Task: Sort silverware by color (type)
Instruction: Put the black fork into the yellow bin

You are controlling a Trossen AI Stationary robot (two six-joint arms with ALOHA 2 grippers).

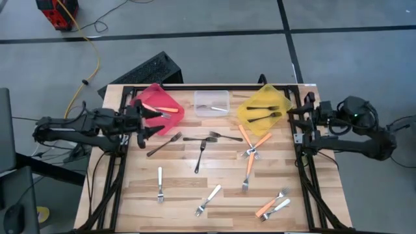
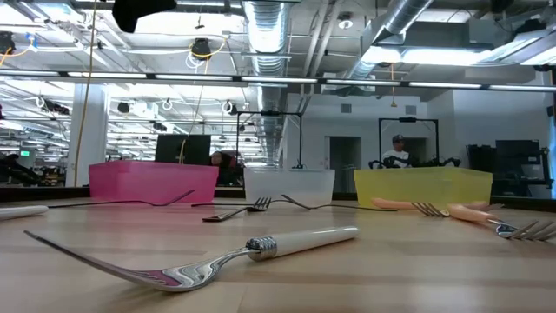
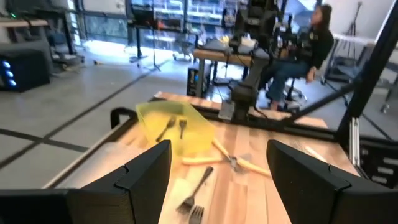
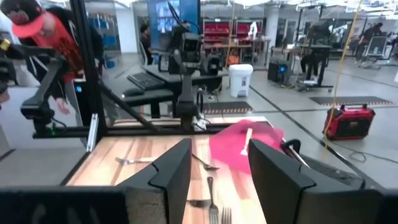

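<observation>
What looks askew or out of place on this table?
The red bin and yellow bin sit rotated against the squarely set clear bin. Unsorted forks lie scattered, with several orange-handled forks crossing in a pile.

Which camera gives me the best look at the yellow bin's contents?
The high view: the yellow bin shows two dark forks inside. The left wrist view shows them smaller; the low view only its wall; the right wrist view misses it.

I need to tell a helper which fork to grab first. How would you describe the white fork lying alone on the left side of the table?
Start at the red bin at the table's far left corner and go straight toward the near edge. There a single white-handled fork lies by itself, lengthwise, tines toward the near edge. Unlike the other white forks further right, it lies straight rather than slanted.
</observation>
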